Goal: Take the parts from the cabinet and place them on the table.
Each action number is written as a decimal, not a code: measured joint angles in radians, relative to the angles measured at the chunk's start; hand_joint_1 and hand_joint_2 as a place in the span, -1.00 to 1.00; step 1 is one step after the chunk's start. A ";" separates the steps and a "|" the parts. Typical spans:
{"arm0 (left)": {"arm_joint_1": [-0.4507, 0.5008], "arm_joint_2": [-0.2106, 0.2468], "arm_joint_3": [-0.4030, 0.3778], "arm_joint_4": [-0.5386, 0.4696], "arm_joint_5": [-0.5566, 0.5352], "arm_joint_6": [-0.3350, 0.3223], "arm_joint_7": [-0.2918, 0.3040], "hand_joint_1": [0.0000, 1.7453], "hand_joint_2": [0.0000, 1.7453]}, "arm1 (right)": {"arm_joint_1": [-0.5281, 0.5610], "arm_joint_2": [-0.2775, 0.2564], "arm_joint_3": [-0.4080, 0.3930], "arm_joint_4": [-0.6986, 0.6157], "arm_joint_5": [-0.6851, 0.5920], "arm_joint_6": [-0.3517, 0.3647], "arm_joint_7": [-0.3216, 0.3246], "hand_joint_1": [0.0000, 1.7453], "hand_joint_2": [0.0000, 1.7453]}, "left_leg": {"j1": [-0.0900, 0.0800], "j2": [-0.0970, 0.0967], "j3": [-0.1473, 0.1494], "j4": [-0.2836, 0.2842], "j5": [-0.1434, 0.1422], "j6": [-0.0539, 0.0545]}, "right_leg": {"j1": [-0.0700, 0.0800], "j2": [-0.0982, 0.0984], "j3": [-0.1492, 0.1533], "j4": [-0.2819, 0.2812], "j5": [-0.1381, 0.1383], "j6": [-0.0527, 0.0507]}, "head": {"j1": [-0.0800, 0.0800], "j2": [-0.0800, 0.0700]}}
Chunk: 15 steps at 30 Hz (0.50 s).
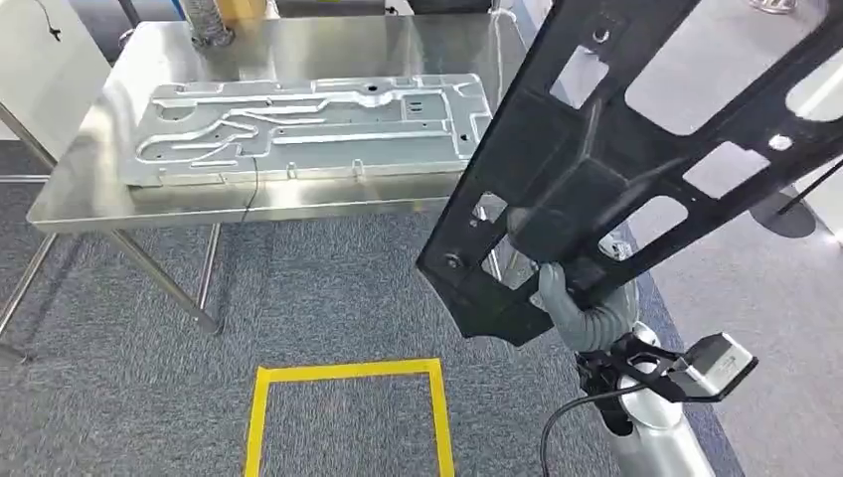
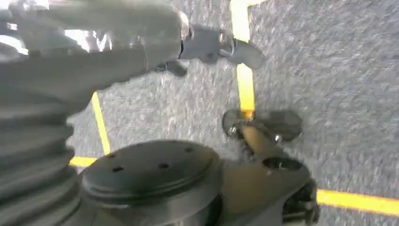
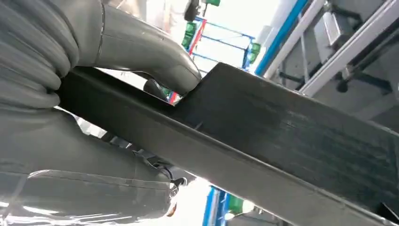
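Right hand (image 1: 585, 310) grips a black frame (image 1: 636, 149) near its lower end, seen from the head view. The frame is a long openwork part with cut-out windows, held tilted, its far end rising toward the upper right, clear of the table (image 1: 89, 169). Holding it low and letting it slant probably keeps the long part off the floor and above the table edge while it is carried. The steel table stands ahead and to the left, and a grey metal plate (image 1: 308, 124) already lies flat on it. On the carpet in front sits a square of yellow tape (image 1: 348, 373), likely a standing mark.

From the left wrist, the view looks down at carpet and yellow tape lines (image 2: 244, 80). The left hand (image 2: 221, 47) hangs over the floor, blurred; it appears to hold nothing, but I cannot tell how its fingers lie.

From the right wrist, the thumb (image 3: 150, 52) presses on top of the frame's (image 3: 282, 136) edge and fingers (image 3: 94, 188) wrap beneath, clamping the bar between them. That pinch across the bar should stop it from twisting under its own overhang.
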 joint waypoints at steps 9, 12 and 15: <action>0.000 -0.003 0.010 0.000 0.000 0.001 -0.002 -1.00 1.00 | -0.006 -0.008 -0.002 0.011 -0.003 -0.001 0.006 1.00 1.00 | -0.014 -0.011 0.069 0.002 -0.065 -0.015 | 0.020 0.000 -0.050 -0.167 0.148 -0.037 | 0.001 0.000; 0.000 -0.002 0.011 0.000 0.000 0.001 -0.003 -1.00 1.00 | -0.009 -0.009 -0.002 0.011 -0.003 -0.004 0.007 1.00 1.00 | -0.015 -0.010 0.083 0.007 -0.067 -0.033 | 0.014 0.003 -0.029 -0.184 0.158 -0.051 | 0.000 0.000; -0.006 -0.002 0.012 0.000 0.000 0.001 -0.005 -1.00 1.00 | -0.016 -0.010 -0.002 0.011 -0.003 -0.004 0.007 1.00 1.00 | -0.008 -0.003 0.015 0.143 -0.126 -0.047 | 0.010 -0.001 -0.008 -0.196 0.151 -0.064 | 0.000 0.000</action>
